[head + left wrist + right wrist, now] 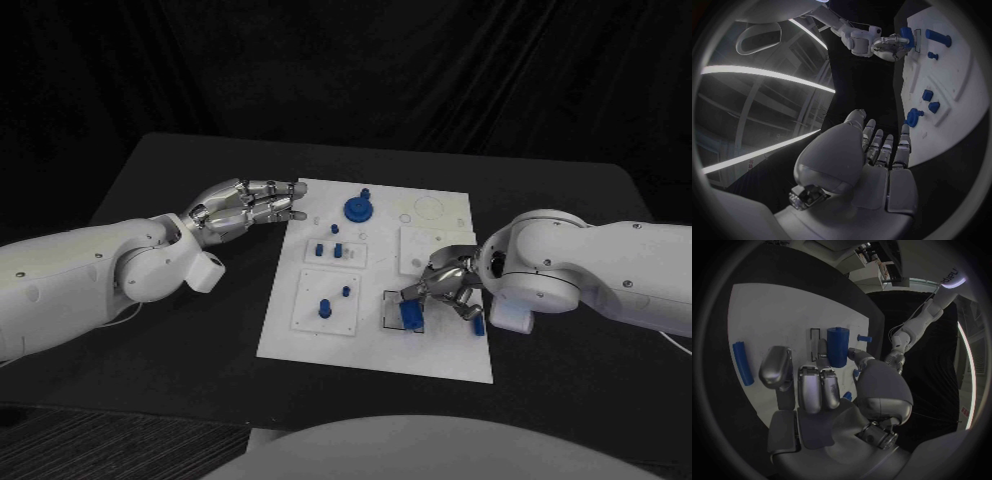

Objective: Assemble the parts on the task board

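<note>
The white task board point(433, 350) lies in the middle of the black table. My right hand point(447, 285) hovers over its near right part and pinches a blue cylinder point(414, 316) point(837, 346) on its side between thumb and a finger, at a black-outlined slot point(392, 312). A long blue bar point(477, 325) point(742, 363) lies on the board just right of that hand. My left hand point(248, 205) point(879, 150) hangs at the board's far left corner, fingers stretched out side by side, holding nothing. The right hand point(891, 47) also appears in the left wrist view.
A round blue knob point(356, 208) point(914, 116) stands on the board's far part. Small blue pegs point(335, 249) sit in a raised plate in front of it, and two more blue pieces point(327, 308) in a plate at the near left. Bare black table surrounds the board.
</note>
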